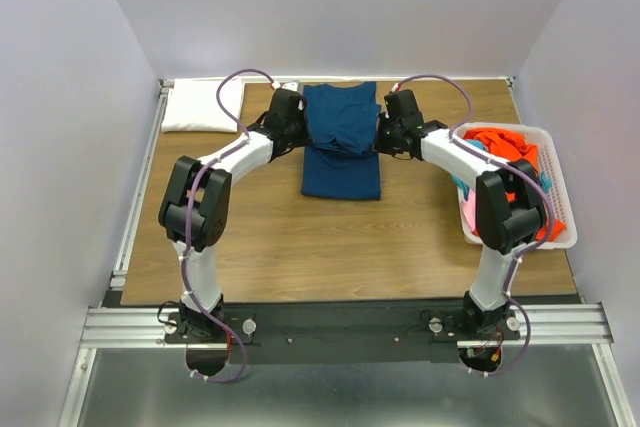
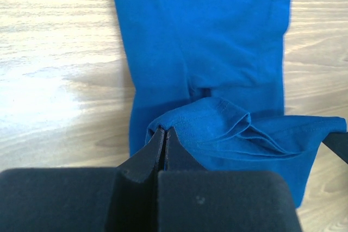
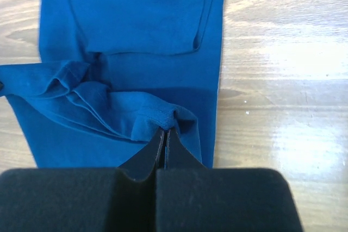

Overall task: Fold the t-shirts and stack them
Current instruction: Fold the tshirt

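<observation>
Both jaws clamp thin pinches of the navy t-shirt (image 1: 341, 173) mid-frame; either slipping free would skew the fold.

Pale lavender walls (image 1: 350, 7) enclose a wooden table (image 1: 330, 247) showing soft glare.

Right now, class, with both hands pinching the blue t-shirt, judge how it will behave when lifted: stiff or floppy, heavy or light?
Probably floppy: the blue t-shirt bunches into soft folds where the left hand and right hand pinch it. Likely light: thin fingertip pinches hold its raised edge. It should sag between the hands if lifted.
</observation>
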`<state>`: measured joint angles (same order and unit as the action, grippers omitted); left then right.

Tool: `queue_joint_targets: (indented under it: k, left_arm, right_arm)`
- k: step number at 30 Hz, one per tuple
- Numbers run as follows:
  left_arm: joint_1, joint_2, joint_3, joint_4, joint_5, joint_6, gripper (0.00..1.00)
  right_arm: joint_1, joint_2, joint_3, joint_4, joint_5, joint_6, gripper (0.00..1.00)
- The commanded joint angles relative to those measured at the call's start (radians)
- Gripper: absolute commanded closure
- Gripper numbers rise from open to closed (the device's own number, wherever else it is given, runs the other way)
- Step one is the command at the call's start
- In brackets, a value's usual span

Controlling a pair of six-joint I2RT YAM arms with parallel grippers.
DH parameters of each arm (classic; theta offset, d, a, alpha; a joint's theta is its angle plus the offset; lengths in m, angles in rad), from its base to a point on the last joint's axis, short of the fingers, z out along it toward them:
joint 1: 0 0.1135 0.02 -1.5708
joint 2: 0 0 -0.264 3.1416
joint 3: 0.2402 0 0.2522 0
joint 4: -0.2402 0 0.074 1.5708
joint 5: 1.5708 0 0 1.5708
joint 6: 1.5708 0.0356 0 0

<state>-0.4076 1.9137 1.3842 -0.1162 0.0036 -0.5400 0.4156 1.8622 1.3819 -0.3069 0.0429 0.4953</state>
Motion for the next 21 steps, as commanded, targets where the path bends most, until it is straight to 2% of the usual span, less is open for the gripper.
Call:
queue_joint_targets:
  k: [1, 8, 9, 12, 13, 14, 15, 18, 19, 21]
  left_arm:
    - [0.016, 0.045, 0.049, -0.002, 0.03, 0.025, 1.0]
    - [0.038, 0.091, 0.055, 0.0, 0.049, 0.023, 0.99]
    - [0.039, 0.094, 0.055, 0.0, 0.05, 0.025, 0.93]
    - [0.047, 0.096, 0.049, 0.007, 0.068, 0.037, 0.73]
    - [0.047, 0.093, 0.047, 0.012, 0.076, 0.04, 0.64]
    - [0.049, 0.082, 0.047, 0.012, 0.091, 0.047, 0.59]
    - [0.049, 0.074, 0.044, 0.015, 0.101, 0.051, 0.46]
    - [0.047, 0.021, 0.029, 0.02, 0.105, 0.057, 0.3]
    - [0.047, 0.002, 0.007, 0.026, 0.102, 0.057, 0.22]
    - [0.047, -0.062, -0.031, 0.036, 0.09, 0.046, 0.02]
  right_arm:
    - [-0.014, 0.054, 0.048, 0.017, -0.037, -0.012, 0.99]
    - [-0.026, 0.117, 0.069, 0.017, -0.063, -0.006, 0.99]
    - [-0.026, 0.12, 0.069, 0.017, -0.066, -0.006, 0.99]
    - [-0.031, 0.126, 0.074, 0.017, -0.075, -0.008, 0.89]
    - [-0.032, 0.126, 0.078, 0.015, -0.075, -0.011, 0.85]
    - [-0.032, 0.123, 0.08, 0.015, -0.081, -0.017, 0.82]
    - [-0.032, 0.111, 0.083, 0.015, -0.086, -0.021, 0.68]
    - [-0.032, 0.072, 0.074, 0.015, -0.113, -0.046, 0.57]
    - [-0.032, 0.055, 0.066, 0.017, -0.121, -0.047, 0.45]
    - [-0.031, -0.001, 0.028, 0.017, -0.144, -0.054, 0.43]
